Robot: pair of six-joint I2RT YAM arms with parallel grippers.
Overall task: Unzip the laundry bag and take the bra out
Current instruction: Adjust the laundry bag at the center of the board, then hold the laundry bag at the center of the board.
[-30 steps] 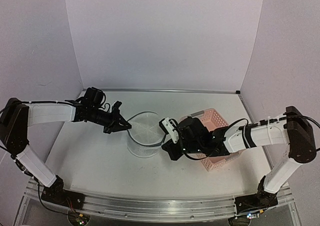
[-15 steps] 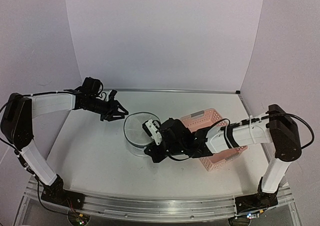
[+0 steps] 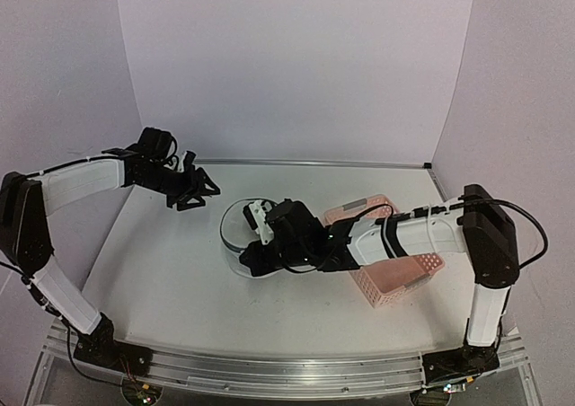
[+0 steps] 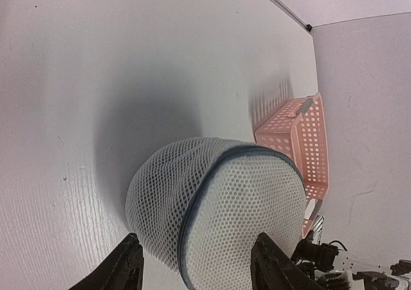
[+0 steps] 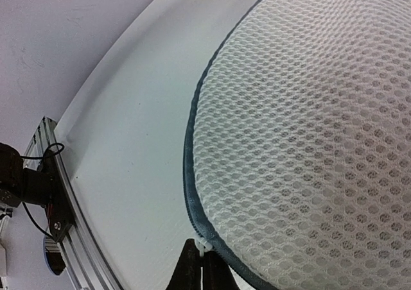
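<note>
The laundry bag is a white mesh pouch with a dark zipper rim, standing mid-table. My right gripper sits at its near left edge. In the right wrist view the right gripper is shut on the small white zipper pull at the rim of the laundry bag. My left gripper is open, apart from the bag at the back left. In the left wrist view the left gripper frames the laundry bag from a distance. The bra is hidden.
A pink perforated basket stands right of the bag, partly under my right arm; the same basket shows beyond the bag in the left wrist view. Purple walls close the back and sides. The metal rail marks the near table edge.
My left gripper opened, let go of the bag and drew back to the left. My right gripper moved left round the bag's rim, shut on the zipper pull. The bag still stands up.
</note>
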